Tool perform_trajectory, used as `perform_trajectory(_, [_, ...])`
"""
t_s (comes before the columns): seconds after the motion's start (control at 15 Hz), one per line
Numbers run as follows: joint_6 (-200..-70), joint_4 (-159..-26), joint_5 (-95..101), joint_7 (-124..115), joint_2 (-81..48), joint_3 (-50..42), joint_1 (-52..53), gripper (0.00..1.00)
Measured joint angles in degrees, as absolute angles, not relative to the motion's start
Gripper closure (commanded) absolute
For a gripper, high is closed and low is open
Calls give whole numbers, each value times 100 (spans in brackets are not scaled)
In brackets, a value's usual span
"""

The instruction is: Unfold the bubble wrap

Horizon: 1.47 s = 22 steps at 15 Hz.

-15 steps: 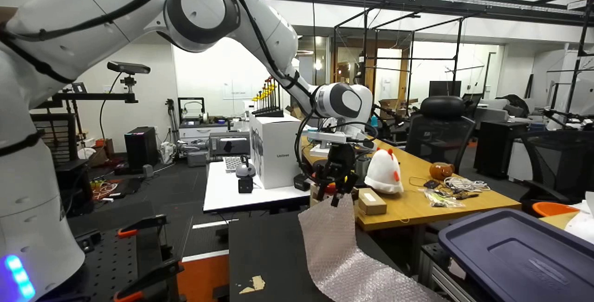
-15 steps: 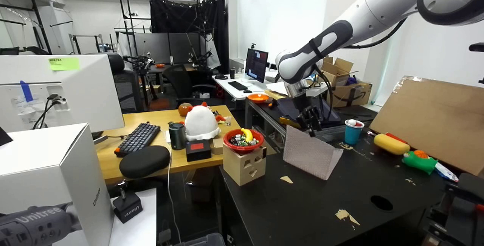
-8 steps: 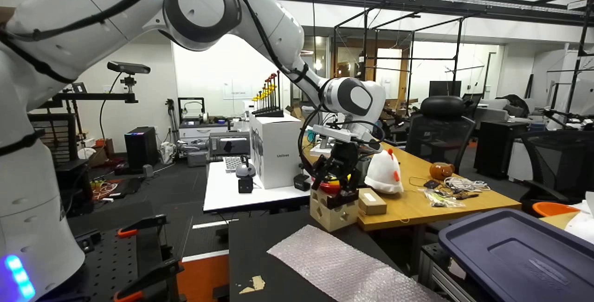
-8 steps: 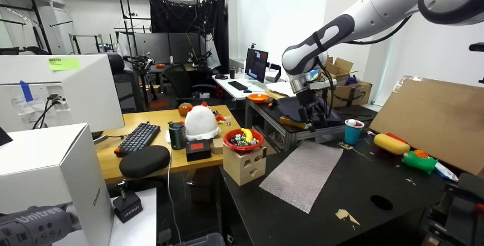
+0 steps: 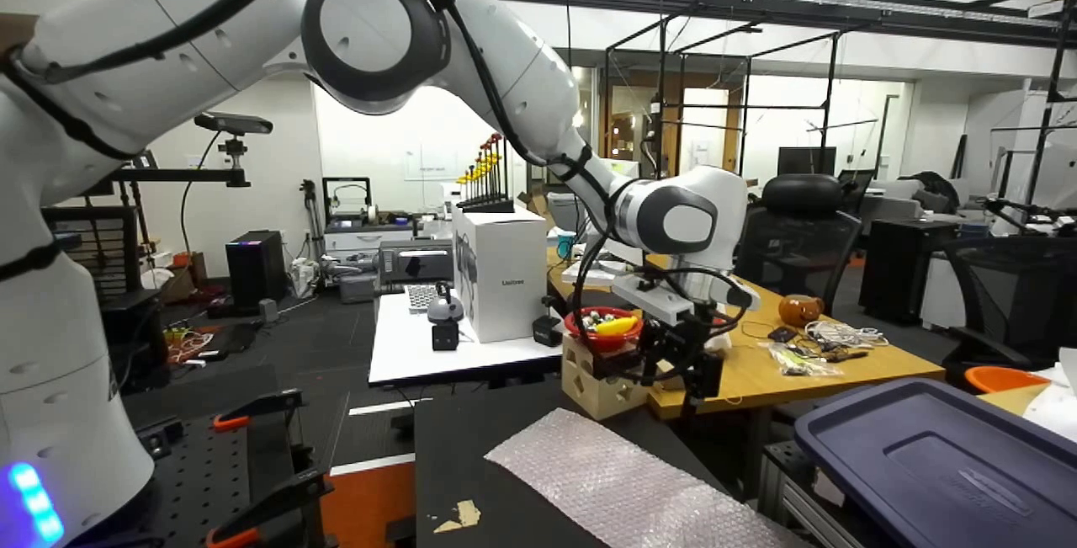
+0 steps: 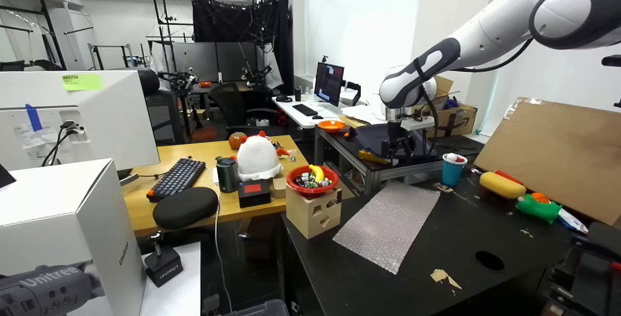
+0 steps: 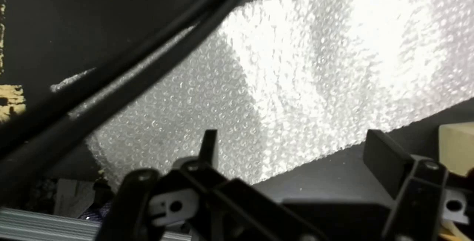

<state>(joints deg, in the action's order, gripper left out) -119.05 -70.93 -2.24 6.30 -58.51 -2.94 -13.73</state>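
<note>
Gripper (image 7: pixel 291 135) spread wide apart; bubble wrap (image 6: pixel 388 226) lies flat, long axis near-left to far-right in an exterior view.

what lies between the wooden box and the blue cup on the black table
The bubble wrap lies spread between the wooden box and blue cup; it shows in an exterior view.

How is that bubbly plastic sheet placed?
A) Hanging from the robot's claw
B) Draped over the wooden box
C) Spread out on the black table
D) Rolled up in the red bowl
C: in both exterior views the bubble wrap lies spread on the black table, and the wrist view shows the gripper open, holding nothing.
</note>
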Motion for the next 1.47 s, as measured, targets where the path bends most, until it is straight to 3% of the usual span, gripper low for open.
perform_trajectory(0.53, [-12785, -6998, -433, 619, -6351, -184, -1425, 0])
perform_trajectory(1.47, [-12834, -5972, -236, 693, -7734, -298, -1420, 0])
